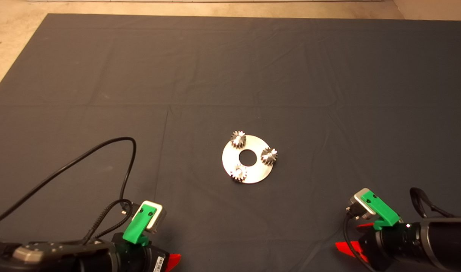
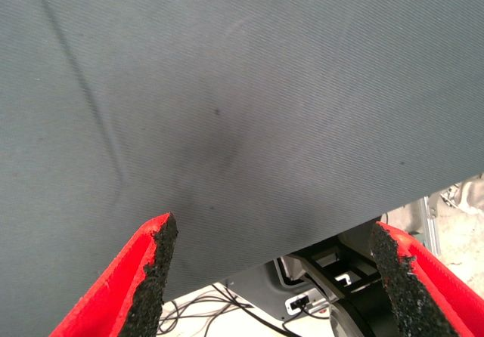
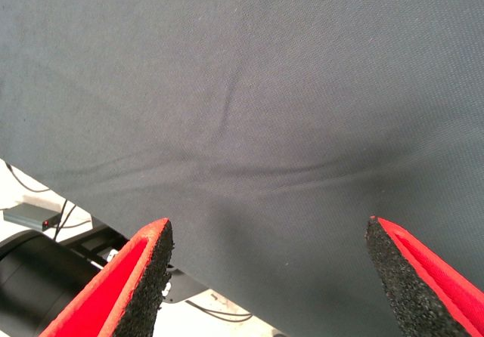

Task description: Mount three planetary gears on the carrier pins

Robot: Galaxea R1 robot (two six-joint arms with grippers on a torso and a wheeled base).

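While both arms are waiting at the near edge of the desk, the dark mat [image 1: 328, 75] is lying wide and bare around the work, with open room on every side of the round metal plate [image 1: 258, 170], which is sitting near the mat's middle, well apart from both arms; the pale floor is showing only along the far edge and the far left corner; the left claw [image 2: 268, 276] is parked at the lower left, its red fingers [image 2: 132, 280] standing well apart, gripping nothing and touching nothing, with plain mat and, past the mat's edge, some cables and dark hardware showing between them; the right claw [image 3: 268, 276] is parked at the lower right, its fingers [image 3: 412, 273] likewise spread wide and gripping nothing over plain mat; a black cable [image 1: 101, 151] is looping across the mat from the left arm; the three planetary gears [image 1: 238, 139] [image 1: 269, 155] [image 1: 239, 173] are each sitting on one of the carrier pins, spaced evenly around the plate's large centre hole, the pin ends just showing as bright spots in the gear bores.
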